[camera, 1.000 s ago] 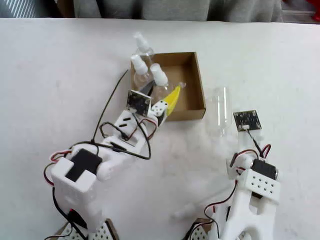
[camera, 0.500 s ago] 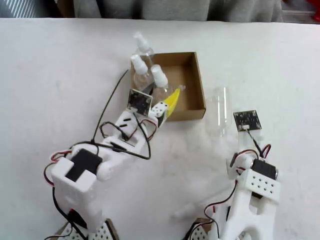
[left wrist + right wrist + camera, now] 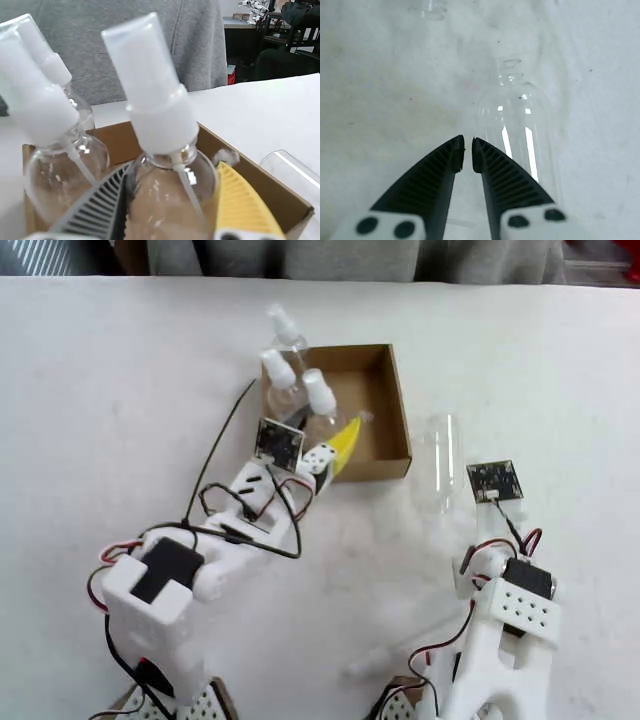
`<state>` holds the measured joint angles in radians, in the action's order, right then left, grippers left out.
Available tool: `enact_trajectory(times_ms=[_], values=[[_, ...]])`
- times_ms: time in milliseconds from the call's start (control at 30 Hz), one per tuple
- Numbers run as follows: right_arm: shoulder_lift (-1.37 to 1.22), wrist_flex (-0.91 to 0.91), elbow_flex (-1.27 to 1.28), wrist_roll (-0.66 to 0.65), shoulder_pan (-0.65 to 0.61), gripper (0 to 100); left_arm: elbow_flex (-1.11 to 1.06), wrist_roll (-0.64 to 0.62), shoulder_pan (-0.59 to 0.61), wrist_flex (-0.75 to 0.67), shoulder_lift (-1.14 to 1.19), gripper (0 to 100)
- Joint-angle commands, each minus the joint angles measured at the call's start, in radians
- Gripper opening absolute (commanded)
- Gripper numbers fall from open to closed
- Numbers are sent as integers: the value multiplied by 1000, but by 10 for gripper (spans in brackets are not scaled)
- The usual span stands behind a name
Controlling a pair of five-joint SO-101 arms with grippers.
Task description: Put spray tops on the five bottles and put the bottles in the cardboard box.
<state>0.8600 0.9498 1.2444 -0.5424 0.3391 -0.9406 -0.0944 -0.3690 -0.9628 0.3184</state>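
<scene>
Clamping capped bottle [image 3: 167, 200] — left gripper [image 3: 173, 172] | right wrist view: lying bottle [image 3: 520, 125] uncapped

White arms [image 3: 170, 590], black cables [image 3: 236, 534]; right gripper [image 3: 467, 150] apparently black.

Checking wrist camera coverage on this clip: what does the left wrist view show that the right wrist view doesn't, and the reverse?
Left wrist view: the left gripper shut on a capped bottle at the cardboard box, with two more capped bottles close by. Right wrist view: the right gripper, shut with nothing in it, above the table. Both: the white table and, apparently, the uncapped bottle lying on it.
</scene>
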Motion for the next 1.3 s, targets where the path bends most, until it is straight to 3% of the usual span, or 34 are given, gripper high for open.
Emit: enact_trajectory(times_ms=[0,933,1267], values=[[2,-13,-6,-11,4,15,17,-11,13,72,-18,283],[2,-35,9,-11,4,15,-77,-11,13,104,-193,301],[1,-35,9,-11,4,15,-157,-11,7,430,-489,305]])
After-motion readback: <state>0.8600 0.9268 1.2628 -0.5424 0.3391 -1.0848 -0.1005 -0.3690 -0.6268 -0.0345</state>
